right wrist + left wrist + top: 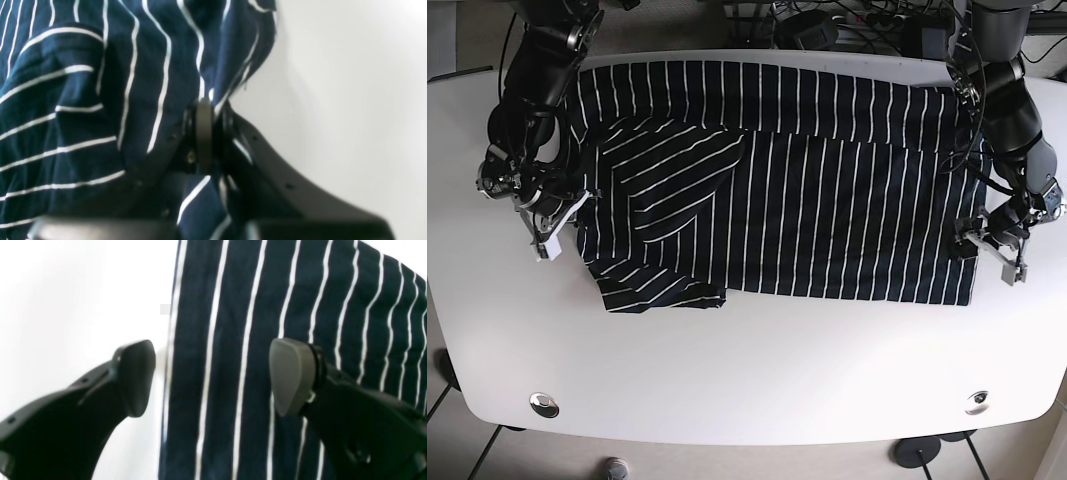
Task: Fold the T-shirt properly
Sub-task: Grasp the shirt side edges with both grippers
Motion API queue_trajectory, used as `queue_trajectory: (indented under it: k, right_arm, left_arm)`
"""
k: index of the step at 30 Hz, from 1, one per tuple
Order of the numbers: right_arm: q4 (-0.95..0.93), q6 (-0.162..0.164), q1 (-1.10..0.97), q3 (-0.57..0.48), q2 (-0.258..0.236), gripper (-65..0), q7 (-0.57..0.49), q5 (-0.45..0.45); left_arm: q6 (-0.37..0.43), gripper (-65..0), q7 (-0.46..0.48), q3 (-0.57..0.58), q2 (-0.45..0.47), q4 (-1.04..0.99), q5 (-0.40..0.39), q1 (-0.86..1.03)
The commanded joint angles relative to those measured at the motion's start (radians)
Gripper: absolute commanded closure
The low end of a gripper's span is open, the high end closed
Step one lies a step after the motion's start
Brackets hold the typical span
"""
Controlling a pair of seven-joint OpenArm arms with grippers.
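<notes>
A navy T-shirt with thin white stripes (777, 190) lies spread on the white table (757, 370), its left part folded over into a bunched flap. My right gripper (575, 210), at the base view's left, is shut on the shirt's edge; in the right wrist view the fingers (204, 133) pinch gathered cloth (100, 100). My left gripper (985, 243), at the base view's right, is open over the shirt's right edge. In the left wrist view (213, 376) one finger is over bare table and the other over the striped cloth (267, 306).
The table's rounded front edge has two metal grommets (545, 403) (976, 402). Cables and equipment (847, 25) lie behind the table's far edge. Bare table surface runs along the front, below the shirt.
</notes>
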State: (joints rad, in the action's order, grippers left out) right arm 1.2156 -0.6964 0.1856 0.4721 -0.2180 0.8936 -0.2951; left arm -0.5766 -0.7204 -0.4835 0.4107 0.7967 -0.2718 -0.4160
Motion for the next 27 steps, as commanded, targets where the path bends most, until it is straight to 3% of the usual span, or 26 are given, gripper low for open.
queue_trajectory:
  k: [1, 3, 4, 7, 9, 13, 21, 26, 27]
  right_arm:
    - [0.017, -0.002, 0.021, 0.004, -0.014, -2.9, -0.011, -0.014]
    - [0.019, -0.002, 0.021, 0.004, -0.014, -2.9, -0.012, -0.016]
    - [0.019, -0.002, 0.021, 0.004, -0.014, -2.9, -0.015, -0.016]
    - [0.019, -0.002, 0.015, 0.004, -0.014, -2.9, -0.06, -0.016]
    - [0.019, -0.002, 0.013, 0.004, -0.014, -2.9, -0.06, -0.016]
    - [0.019, -0.002, 0.013, 0.004, -0.014, -1.9, -0.06, -0.016]
    - [0.269, -0.002, -0.093, 0.004, -0.019, -1.7, -0.05, -0.016]
    - [0.31, -0.002, -0.025, 0.003, -0.028, -1.7, -0.021, -0.006]
    - [0.31, -0.002, 0.013, 0.001, -0.05, -1.7, 0.008, -0.009]
  left_arm:
    - [-0.003, -50.6, -0.018, 0.001, 0.007, 0.0, 0.001, -0.01]
    - [-0.004, -48.5, -0.021, 0.026, -0.017, 0.0, 0.001, -0.007]
    - [-0.004, -43.2, -0.021, 0.035, -0.025, 0.0, 0.001, -0.005]
    - [-0.004, -11.3, -0.021, 0.067, -0.034, 0.0, 0.001, -0.004]
    - [-0.004, -2.6, -0.018, 0.068, -0.046, 0.007, 0.006, -0.004]
    - [-0.007, 0.0, -0.017, 0.064, -0.046, 0.053, -0.001, -0.004]
    - [-0.061, 0.0, -0.101, 0.064, -0.054, 0.6, -0.001, 0.196]
    - [-0.059, 0.0, -0.101, 0.07, -0.052, 0.7, -0.001, 0.167]
    - [-0.059, 0.0, -0.104, 0.07, -0.052, 0.703, 0.006, 0.118]
